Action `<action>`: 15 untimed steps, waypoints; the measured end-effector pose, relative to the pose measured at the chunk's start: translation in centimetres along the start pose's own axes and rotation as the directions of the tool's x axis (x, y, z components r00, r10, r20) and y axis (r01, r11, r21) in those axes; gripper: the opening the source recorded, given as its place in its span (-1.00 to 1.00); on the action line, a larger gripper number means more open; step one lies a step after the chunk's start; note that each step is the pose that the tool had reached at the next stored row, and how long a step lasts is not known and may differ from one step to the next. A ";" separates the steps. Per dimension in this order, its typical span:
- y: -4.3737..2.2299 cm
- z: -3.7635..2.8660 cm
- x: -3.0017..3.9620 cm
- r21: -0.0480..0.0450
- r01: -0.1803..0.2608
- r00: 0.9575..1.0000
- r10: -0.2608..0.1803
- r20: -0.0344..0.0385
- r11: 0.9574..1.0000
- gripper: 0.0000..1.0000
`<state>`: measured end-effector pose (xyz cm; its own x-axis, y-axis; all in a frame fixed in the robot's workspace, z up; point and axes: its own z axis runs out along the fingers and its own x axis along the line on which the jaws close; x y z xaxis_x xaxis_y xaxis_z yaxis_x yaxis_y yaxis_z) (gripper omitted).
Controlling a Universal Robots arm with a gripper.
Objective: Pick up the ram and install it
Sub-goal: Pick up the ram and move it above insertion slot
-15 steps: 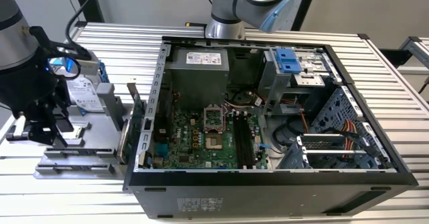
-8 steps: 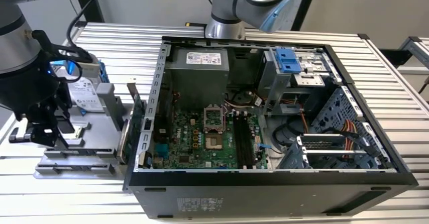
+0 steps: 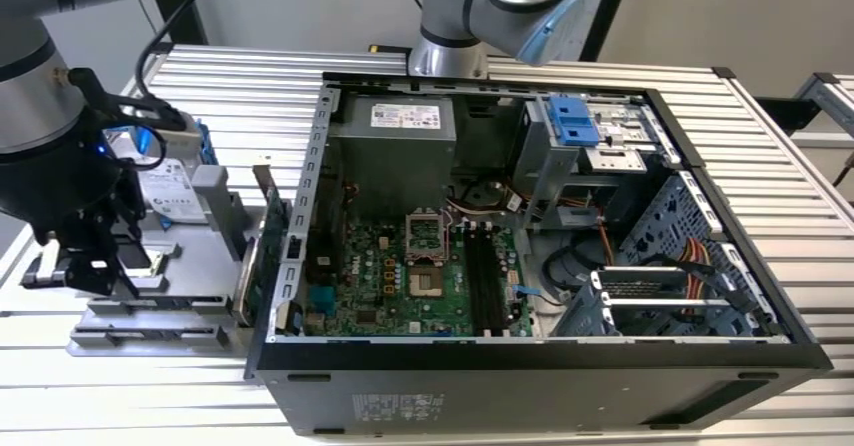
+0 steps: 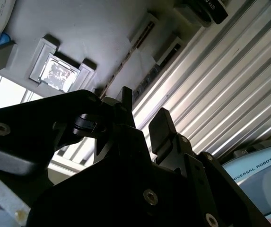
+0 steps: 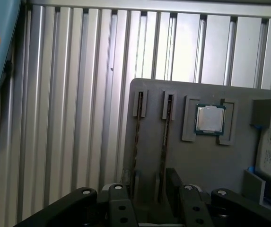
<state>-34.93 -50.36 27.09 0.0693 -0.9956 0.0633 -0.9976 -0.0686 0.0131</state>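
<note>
Black two-finger claw: jaws parted, empty, over thin edge-on ram stick slotted in flat grey tray.

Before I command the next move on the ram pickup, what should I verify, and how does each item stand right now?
1. The gripper is open: ok, a gap shows between its fingers in both wrist views.
2. Nothing held: ok, that gap looks empty.
3. The ram stick is in place: ok, it stands on edge in a slot of the grey tray, beside a second stick.
4. Fingers lined up on one stick: cannot tell.
5. The motherboard ram slots are free: ok, they look empty in the exterior view.
6. The computer case has its side open: ok.
</note>
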 end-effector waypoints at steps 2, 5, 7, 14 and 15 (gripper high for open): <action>0.01 0.10 0.00 0.000 -0.003 1.000 0.003 0.000 1.000 1.00; 0.02 0.22 0.14 0.000 -0.005 1.000 0.005 0.000 1.000 1.00; 0.03 0.29 0.27 0.000 -0.006 1.000 0.006 0.000 1.000 1.00; 0.08 0.34 0.68 0.000 -0.006 1.000 0.006 0.006 1.000 1.00; 0.08 0.34 0.70 0.000 -0.006 1.000 0.006 0.006 1.000 1.00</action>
<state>-34.97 -51.08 26.80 0.0635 -0.9963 0.0578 -0.9979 -0.0628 0.0127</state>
